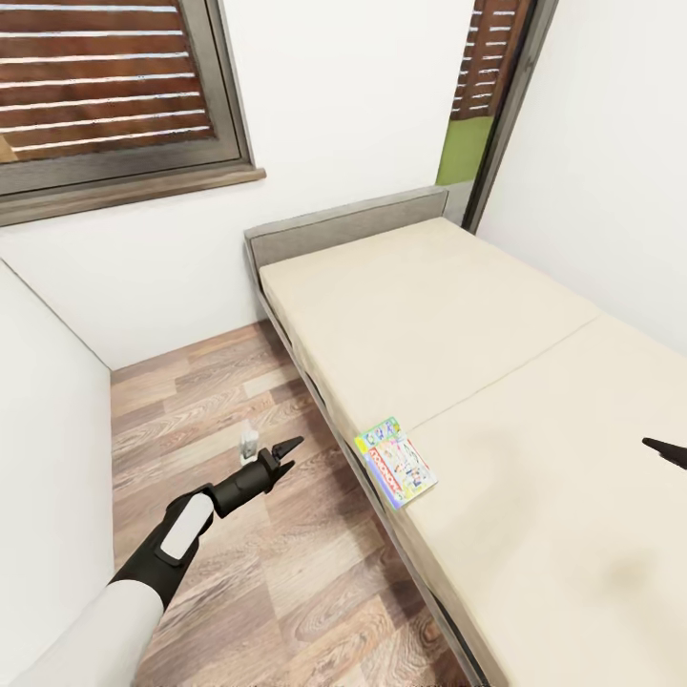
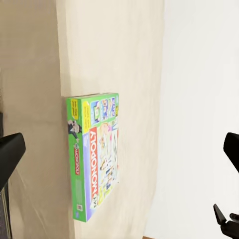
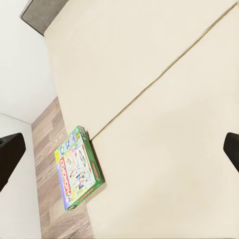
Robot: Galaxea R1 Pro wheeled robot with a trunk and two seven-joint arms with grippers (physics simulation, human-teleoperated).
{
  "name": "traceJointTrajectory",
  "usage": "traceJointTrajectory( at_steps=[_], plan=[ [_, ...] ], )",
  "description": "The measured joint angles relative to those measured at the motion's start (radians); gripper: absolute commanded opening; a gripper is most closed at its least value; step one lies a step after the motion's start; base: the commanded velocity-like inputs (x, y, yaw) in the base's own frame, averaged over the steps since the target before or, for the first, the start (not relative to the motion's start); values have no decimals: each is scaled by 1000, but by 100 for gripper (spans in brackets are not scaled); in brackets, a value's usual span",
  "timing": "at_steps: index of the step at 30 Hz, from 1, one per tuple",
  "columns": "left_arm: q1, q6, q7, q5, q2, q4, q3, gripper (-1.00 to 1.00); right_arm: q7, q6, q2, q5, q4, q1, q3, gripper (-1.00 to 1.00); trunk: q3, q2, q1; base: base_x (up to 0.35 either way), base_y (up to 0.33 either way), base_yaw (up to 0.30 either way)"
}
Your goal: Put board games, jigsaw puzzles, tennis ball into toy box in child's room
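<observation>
A white-green Monopoly board game (image 1: pixel 396 462) lies flat on the cream bed (image 1: pixel 458 324), at the edge nearest the floor. It also shows in the left wrist view (image 2: pixel 94 157) and the right wrist view (image 3: pixel 78 168). My left gripper (image 1: pixel 286 454) hangs open over the wood floor, a short way left of the game and pointing towards it; its dark fingers (image 2: pixel 10 157) stand wide apart. My right gripper (image 1: pixel 666 452) hovers above the mattress, right of the game. Its fingers (image 3: pixel 9 154) are also spread wide with nothing between them.
The grey bed frame and headboard (image 1: pixel 343 224) stand against the white back wall. A window with wooden blinds (image 1: pixel 105 86) is at the upper left. A white wall (image 1: pixel 48 458) closes the left side. A small white object (image 1: pixel 248 442) sits on the plank floor.
</observation>
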Motion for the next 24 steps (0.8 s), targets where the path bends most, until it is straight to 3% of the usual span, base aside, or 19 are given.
traceJointTrajectory(
  at_steps=[8, 19, 24],
  plan=[
    [-12, -22, 0, -3, -22, 30, -1, 100, -1, 47, 0, -1, -10, -7, 6, 100, -13, 0, 0, 0, 0, 0],
    [-17, -29, 0, -4, -26, 43, 0, 100, -1, 62, -1, -2, -19, -13, 12, 100, -31, 0, 0, 0, 0, 0],
    [-41, -38, 0, -5, -29, 102, 0, 100, -2, 67, 0, -2, -21, -22, 13, 100, -39, 0, 0, 0, 0, 0]
  ],
)
